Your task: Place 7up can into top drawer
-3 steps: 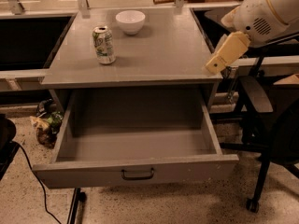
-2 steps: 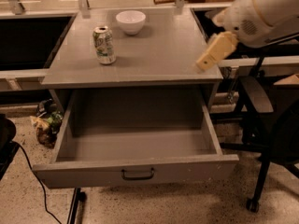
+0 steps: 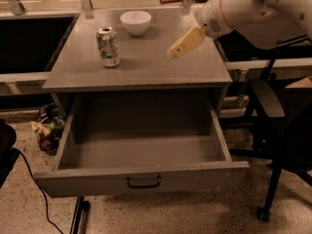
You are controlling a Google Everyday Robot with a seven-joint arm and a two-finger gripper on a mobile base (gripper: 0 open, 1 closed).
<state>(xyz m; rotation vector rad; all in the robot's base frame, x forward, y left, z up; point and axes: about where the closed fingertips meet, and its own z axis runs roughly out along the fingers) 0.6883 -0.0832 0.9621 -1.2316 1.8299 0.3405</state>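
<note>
The 7up can (image 3: 108, 46) stands upright on the left part of the grey table top (image 3: 141, 67), whitish-green with a silver top. The top drawer (image 3: 141, 179) is pulled wide open below the table and holds nothing; its dark bar handle (image 3: 144, 182) is at the front centre. My gripper (image 3: 181, 44), tan-coloured on a white arm, hovers above the right half of the table top, well to the right of the can and not touching it.
A white bowl (image 3: 135, 22) sits at the back of the table, just right of the can. A black office chair (image 3: 278, 130) stands to the right of the drawer. A bag of clutter (image 3: 47, 128) and a black cable (image 3: 34, 179) lie on the floor at left.
My gripper has moved left, from beyond the table's right edge to over the right half of the table top, closer to the can. The can, bowl and drawer have not moved.
</note>
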